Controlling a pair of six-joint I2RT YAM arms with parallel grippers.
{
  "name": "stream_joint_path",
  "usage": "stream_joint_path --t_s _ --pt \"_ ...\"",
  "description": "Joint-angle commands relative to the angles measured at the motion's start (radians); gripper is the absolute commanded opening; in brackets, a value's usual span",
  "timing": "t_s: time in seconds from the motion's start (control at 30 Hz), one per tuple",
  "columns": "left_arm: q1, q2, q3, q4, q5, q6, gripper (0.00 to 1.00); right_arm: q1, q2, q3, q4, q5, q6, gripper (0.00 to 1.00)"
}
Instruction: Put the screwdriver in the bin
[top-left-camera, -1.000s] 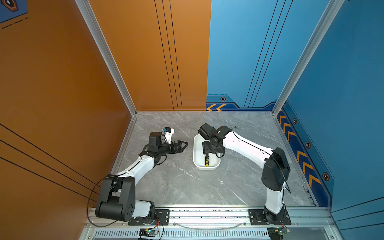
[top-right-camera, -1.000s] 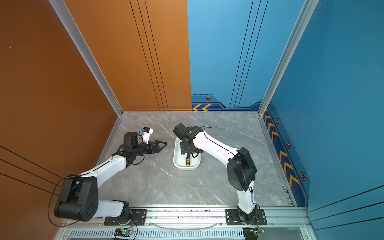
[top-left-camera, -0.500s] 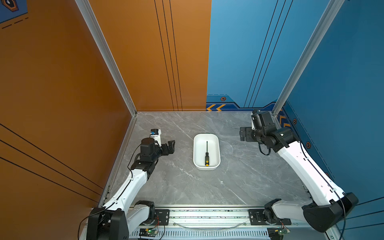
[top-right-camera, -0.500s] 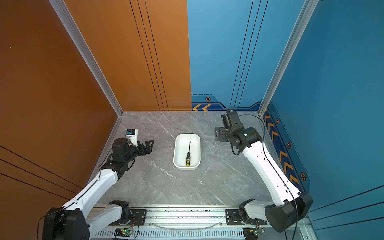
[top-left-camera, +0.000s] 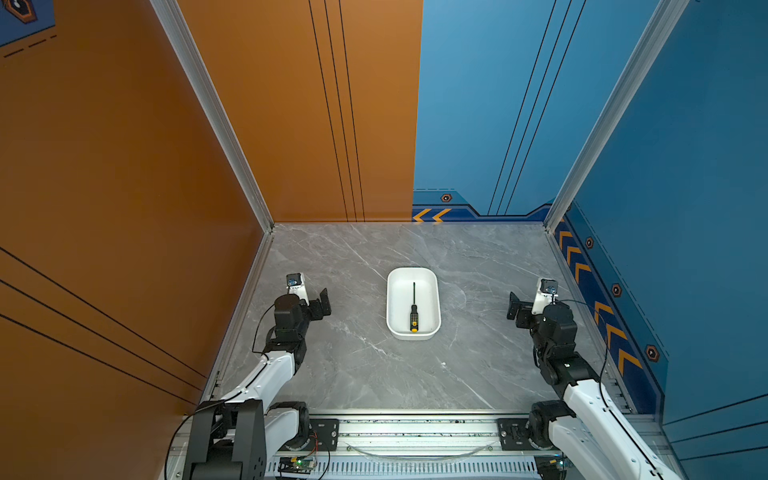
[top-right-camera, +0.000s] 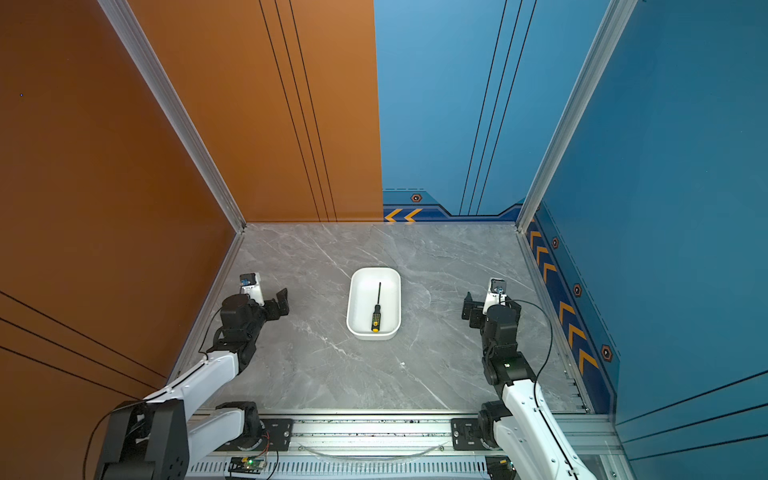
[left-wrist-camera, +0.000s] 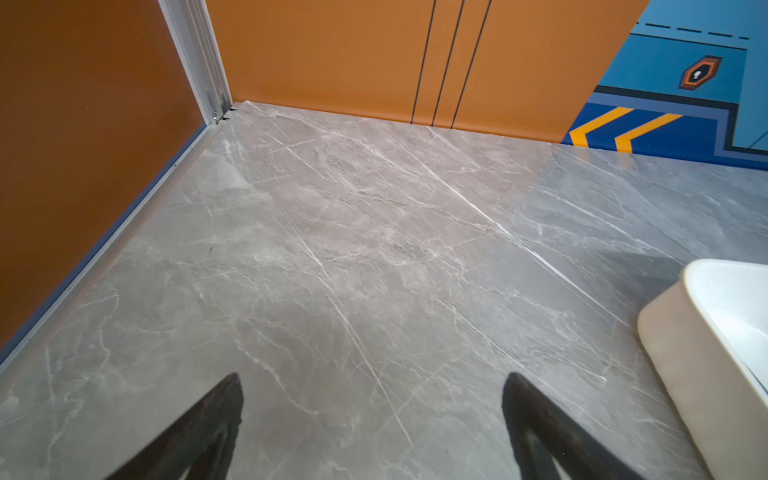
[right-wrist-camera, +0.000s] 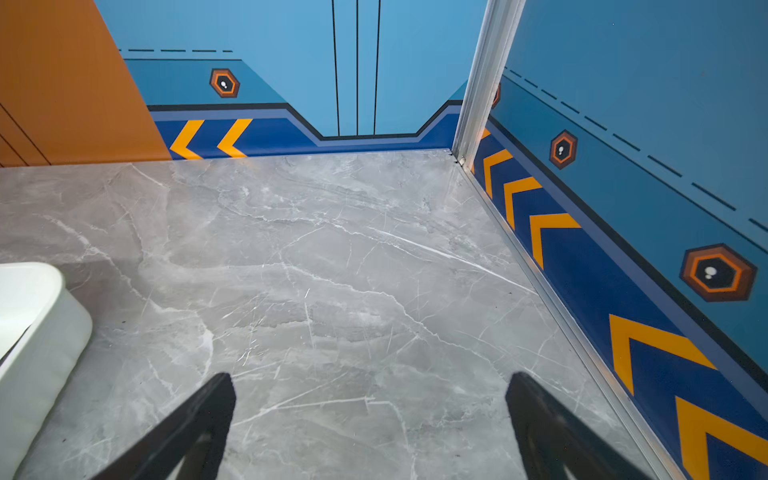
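The screwdriver (top-left-camera: 414, 309) (top-right-camera: 377, 311) lies lengthwise inside the white bin (top-left-camera: 429, 291) (top-right-camera: 391, 291) at the table's middle. Its black and yellow handle points to the front, and nothing is touching it. My left gripper (top-left-camera: 311, 296) (top-right-camera: 268, 297) hovers well left of the bin, open and empty, and only bare marble shows between its fingers in the left wrist view (left-wrist-camera: 374, 380). My right gripper (top-left-camera: 530, 301) (top-right-camera: 482, 301) is far right of the bin, also open and empty (right-wrist-camera: 370, 378). Each wrist view catches one corner of the bin (left-wrist-camera: 685, 332) (right-wrist-camera: 45, 332).
The orange wall (top-left-camera: 166, 208) closes the left side next to my left arm. The blue wall with yellow chevrons (top-left-camera: 602, 316) stands close beside my right arm. A metal rail (top-left-camera: 415, 430) runs along the front edge.
My right gripper opened over the bin, left the screwdriver lying in it, and drew back to the right side. My left arm pulled back to the left and front.
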Motion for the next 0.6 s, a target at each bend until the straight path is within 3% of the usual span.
stream_joint_path --t_s 0.0,0.17,0.37,0.57 --pt "0.045 0.082 -0.026 0.182 0.04 0.022 0.98 -0.029 0.053 -0.041 0.239 -0.018 0.013 1.0" --pt "0.064 0.267 -0.025 0.394 0.112 0.007 0.98 -0.075 0.263 -0.165 0.573 -0.044 0.023 1.0" --pt "0.066 0.34 -0.002 0.417 0.205 0.03 0.98 -0.11 0.58 -0.179 0.917 -0.116 0.064 1.0" --pt "0.036 0.363 -0.005 0.45 0.217 0.081 0.98 -0.104 0.837 -0.088 1.008 -0.145 0.039 1.0"
